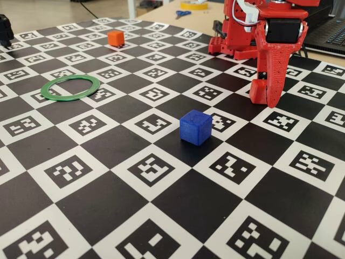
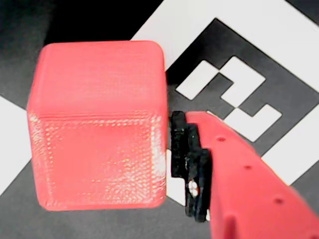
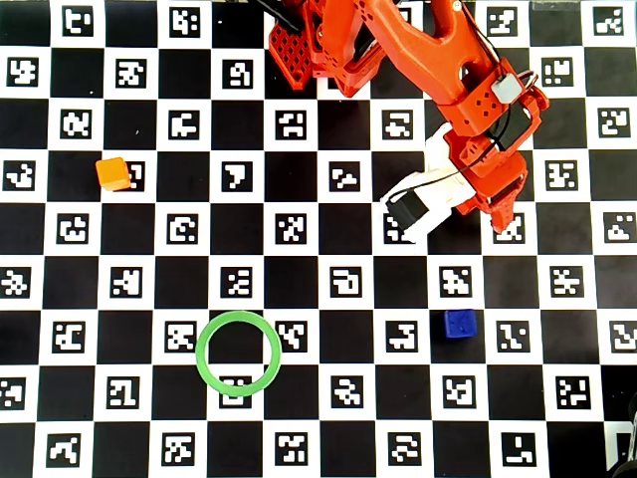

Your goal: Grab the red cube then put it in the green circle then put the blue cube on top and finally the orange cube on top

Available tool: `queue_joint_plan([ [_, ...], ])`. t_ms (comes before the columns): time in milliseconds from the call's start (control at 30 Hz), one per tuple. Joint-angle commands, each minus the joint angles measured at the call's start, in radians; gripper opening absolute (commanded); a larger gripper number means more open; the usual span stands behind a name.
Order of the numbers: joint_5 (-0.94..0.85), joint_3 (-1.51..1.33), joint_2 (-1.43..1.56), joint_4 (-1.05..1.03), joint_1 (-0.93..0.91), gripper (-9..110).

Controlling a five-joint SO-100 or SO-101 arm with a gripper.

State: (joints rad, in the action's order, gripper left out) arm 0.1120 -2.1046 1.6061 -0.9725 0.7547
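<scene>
The red cube [image 2: 97, 124] fills the left of the wrist view and rests on the checkered board. One red finger with a black pad [image 2: 189, 159] stands just right of it, with a thin gap between them; the other finger is out of that view. In the fixed view my gripper [image 1: 264, 97] points down at the board with the red cube [image 1: 257, 91] at its tip, and it is open. The arm hides this cube in the overhead view. The blue cube [image 1: 195, 127] [image 3: 458, 324] sits alone nearer the front. The orange cube [image 1: 115, 38] [image 3: 112, 172] and the empty green circle [image 1: 70, 87] [image 3: 238, 353] lie far off.
The arm's base [image 1: 237, 38] stands at the back of the board [image 1: 161, 216]. Behind the board, scissors [image 1: 182, 13] and a yellow tape roll [image 1: 195, 5] lie on the desk. A dark keyboard [image 1: 334, 32] is at the far right, and a black object [image 1: 4, 29] at the far left.
</scene>
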Motion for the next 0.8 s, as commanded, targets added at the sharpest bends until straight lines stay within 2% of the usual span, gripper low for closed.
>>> queue_joint_plan([
  [0,-0.012,0.003,0.012,0.012,-0.008,38],
  [333,-0.025,-0.012,0.021,0.035,-0.006,32],
  [767,-0.035,-0.006,0.023,0.04,-0.005,2],
])
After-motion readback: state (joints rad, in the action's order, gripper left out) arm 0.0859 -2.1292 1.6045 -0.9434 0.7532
